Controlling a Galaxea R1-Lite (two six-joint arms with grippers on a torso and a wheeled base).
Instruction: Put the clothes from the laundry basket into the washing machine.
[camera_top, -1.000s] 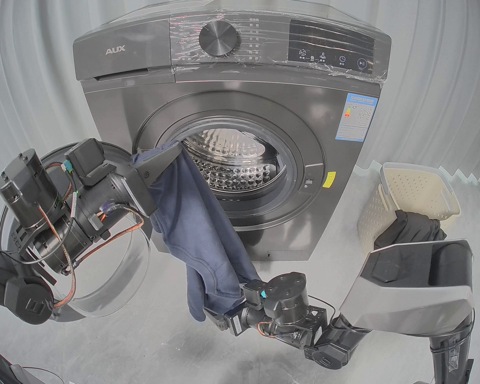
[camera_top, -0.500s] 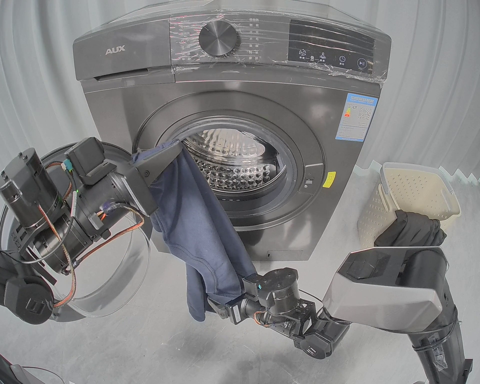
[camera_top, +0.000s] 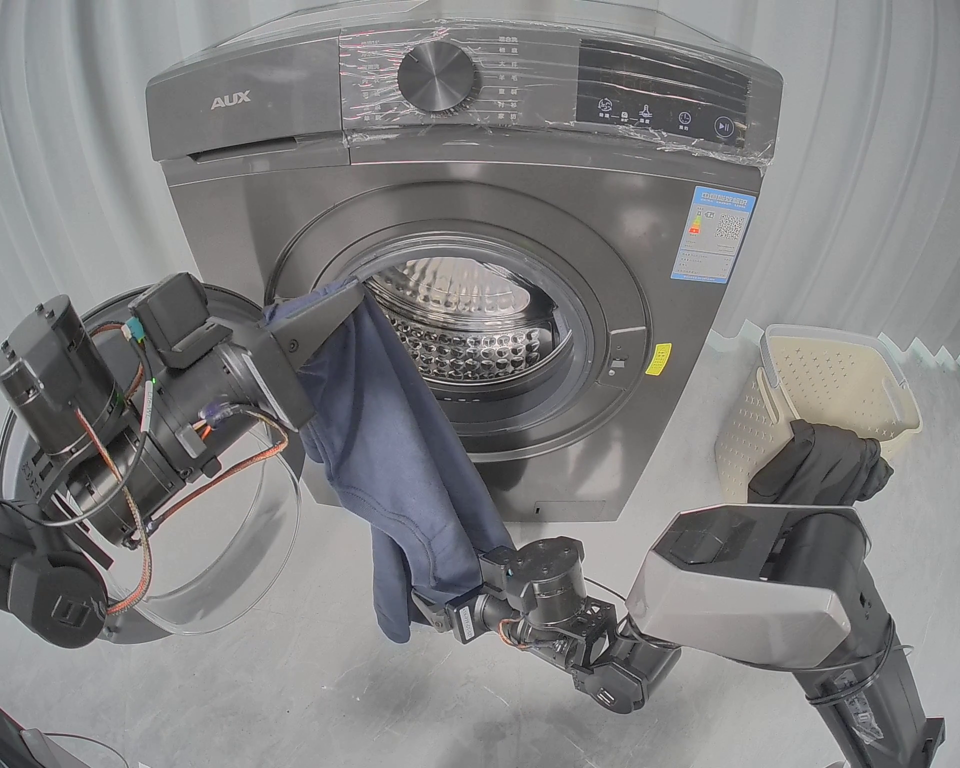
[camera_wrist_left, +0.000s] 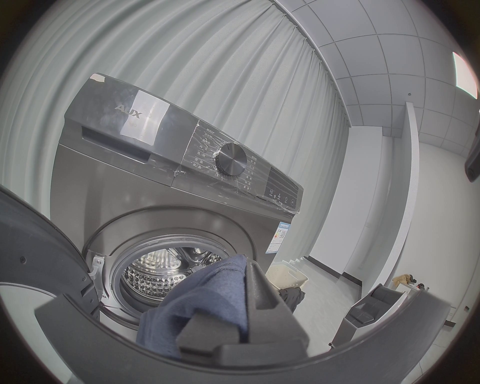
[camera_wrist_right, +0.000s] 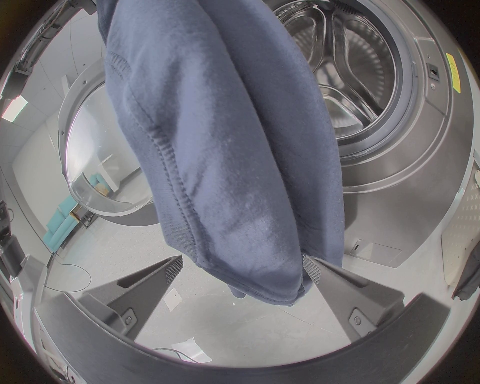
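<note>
Your left gripper (camera_top: 318, 318) is clamped on the top of a dark blue garment (camera_top: 400, 450). It holds that cloth right at the left edge of the washing machine (camera_top: 450, 190) opening, level with the upper half of the drum (camera_top: 470, 320). In the left wrist view you see the blue fabric pinched between the two fingers and bunched over them, with the drum just beyond. From that grip the garment hangs down and across the front of the washing machine. It covers the left part of the opening and reaches down to the height of the machine's bottom panel.

Your right gripper (camera_wrist_right: 242, 270) sits low in front of the washing machine, under the opening, with its fingers spread wide apart. The garment's lower end hangs between them. The fabric touches one finger pad (camera_wrist_right: 312, 267), while the other finger stands clear of it, so nothing is gripped there.

The washing machine's door (camera_top: 255, 590) is swung fully open to the machine's left, behind your left arm.

The laundry basket (camera_top: 740, 430) stands to the right of the washing machine, near its front corner. A black garment (camera_top: 825, 465) is draped over the front side of the basket, hanging partly outside it.
</note>
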